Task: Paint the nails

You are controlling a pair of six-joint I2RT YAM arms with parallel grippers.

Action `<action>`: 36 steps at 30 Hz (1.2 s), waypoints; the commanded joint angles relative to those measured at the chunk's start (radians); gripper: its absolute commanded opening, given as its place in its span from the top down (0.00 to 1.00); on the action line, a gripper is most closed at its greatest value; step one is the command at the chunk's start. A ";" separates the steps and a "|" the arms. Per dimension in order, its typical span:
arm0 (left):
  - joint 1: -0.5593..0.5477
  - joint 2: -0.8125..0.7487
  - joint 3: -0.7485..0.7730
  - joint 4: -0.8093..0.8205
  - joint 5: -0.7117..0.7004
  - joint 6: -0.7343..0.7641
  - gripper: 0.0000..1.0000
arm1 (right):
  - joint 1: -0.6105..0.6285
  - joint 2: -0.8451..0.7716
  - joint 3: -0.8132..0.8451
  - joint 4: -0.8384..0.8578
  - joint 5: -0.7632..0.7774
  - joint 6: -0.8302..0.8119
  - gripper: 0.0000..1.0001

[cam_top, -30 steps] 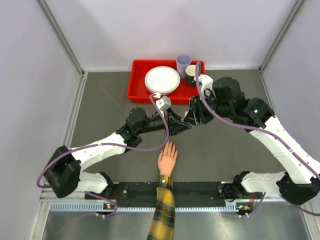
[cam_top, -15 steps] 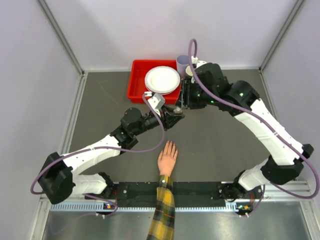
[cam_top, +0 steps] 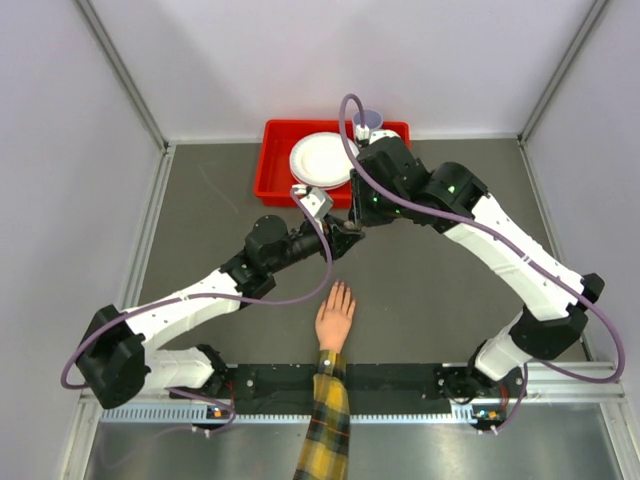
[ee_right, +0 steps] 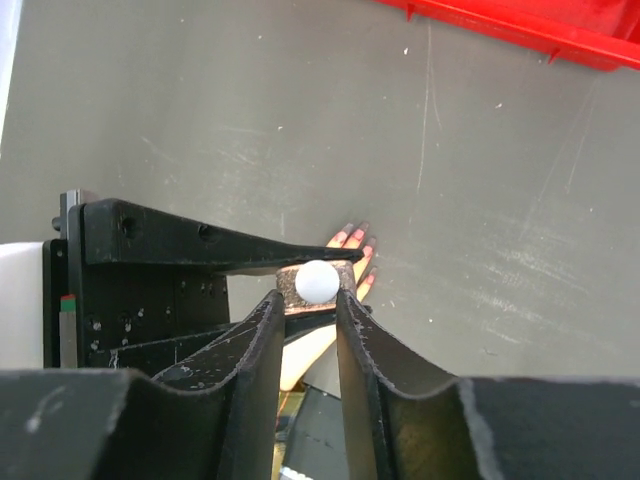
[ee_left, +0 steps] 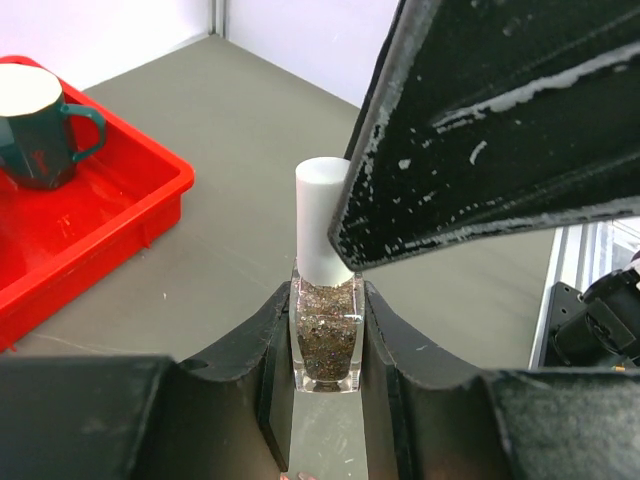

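At the middle of the table [cam_top: 200, 200], the left gripper [ee_left: 325, 305] was clamped on the glass body of the polish bottle [ee_left: 325, 350], holding it upright so the white cap [ee_left: 320, 210] stood free. The right gripper [ee_right: 307, 295] sat over that cap, jaws narrow on either side, probably to unscrew it; whether they pressed it could not be told. The nails [ee_right: 357, 237] lay beneath, on the peach hand [cam_top: 335, 322] resting flat near the front edge.
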 commanded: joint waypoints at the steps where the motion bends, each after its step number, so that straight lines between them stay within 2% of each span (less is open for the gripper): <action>1: 0.002 -0.040 0.023 0.020 -0.013 0.025 1.00 | 0.015 0.010 0.058 0.007 0.030 -0.022 0.73; 7: 0.002 -0.046 0.016 0.016 -0.010 0.028 1.00 | 0.015 0.027 0.068 0.001 0.025 -0.039 0.69; 13: 0.002 -0.048 0.011 0.020 -0.003 0.028 1.00 | 0.015 0.036 0.067 0.010 0.004 -0.044 0.69; 17: 0.002 -0.052 0.010 0.016 0.004 0.026 1.00 | 0.015 0.038 0.064 0.016 -0.003 -0.052 0.72; 20: 0.002 -0.056 0.008 0.012 0.021 0.025 1.00 | 0.015 0.036 0.061 0.019 -0.021 -0.073 0.86; 21: 0.003 -0.059 0.008 0.009 0.032 0.022 1.00 | 0.015 0.034 0.058 0.019 -0.033 -0.084 1.00; 24: 0.011 -0.074 0.004 0.016 0.098 -0.006 1.00 | 0.015 0.016 0.033 0.028 -0.073 -0.146 1.00; 28: 0.071 -0.083 -0.003 0.061 0.338 -0.114 1.00 | 0.015 -0.071 -0.074 0.115 -0.229 -0.336 1.00; 29: 0.087 -0.079 -0.006 0.128 0.475 -0.148 1.00 | 0.015 -0.131 -0.147 0.185 -0.275 -0.381 1.00; 31: 0.133 -0.065 -0.016 0.226 0.640 -0.278 1.00 | 0.013 -0.203 -0.224 0.259 -0.419 -0.504 1.00; 32: 0.153 -0.053 -0.027 0.357 0.767 -0.332 1.00 | 0.013 -0.267 -0.282 0.290 -0.523 -0.532 1.00; 35: 0.163 -0.020 -0.038 0.597 0.916 -0.565 1.00 | 0.010 -0.333 -0.353 0.381 -0.718 -0.636 1.00; 36: 0.163 -0.011 -0.035 0.736 0.982 -0.621 1.00 | 0.005 -0.353 -0.358 0.398 -0.752 -0.668 1.00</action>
